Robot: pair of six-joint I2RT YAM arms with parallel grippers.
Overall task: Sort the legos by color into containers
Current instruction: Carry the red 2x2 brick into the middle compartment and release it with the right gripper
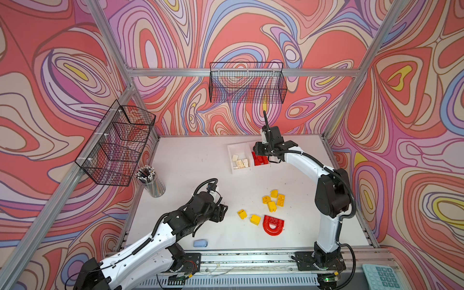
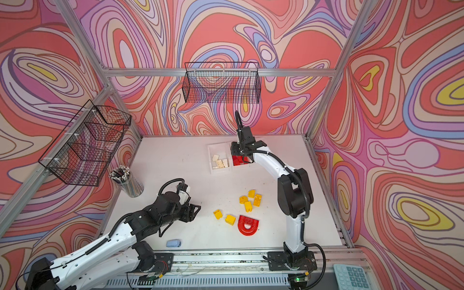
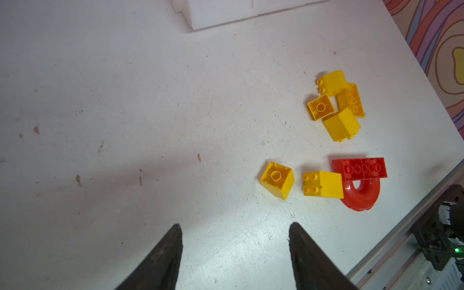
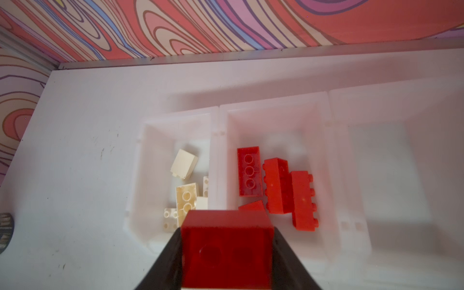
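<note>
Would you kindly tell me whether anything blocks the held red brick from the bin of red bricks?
Nothing visible does: the right gripper holds the red brick above the open middle bin, where only loose red bricks lie.

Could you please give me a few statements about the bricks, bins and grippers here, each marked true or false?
1. The right gripper holds a red brick over the bins. True.
2. The left gripper grips a yellow brick. False: its jaws are open and empty.
3. The cream bricks lie in the middle bin. False: they are in an end bin; the middle bin holds red bricks.
4. Six yellow bricks lie on the table. True.
5. The red arch is in a bin. False: it lies on the table beside a yellow brick.
</note>
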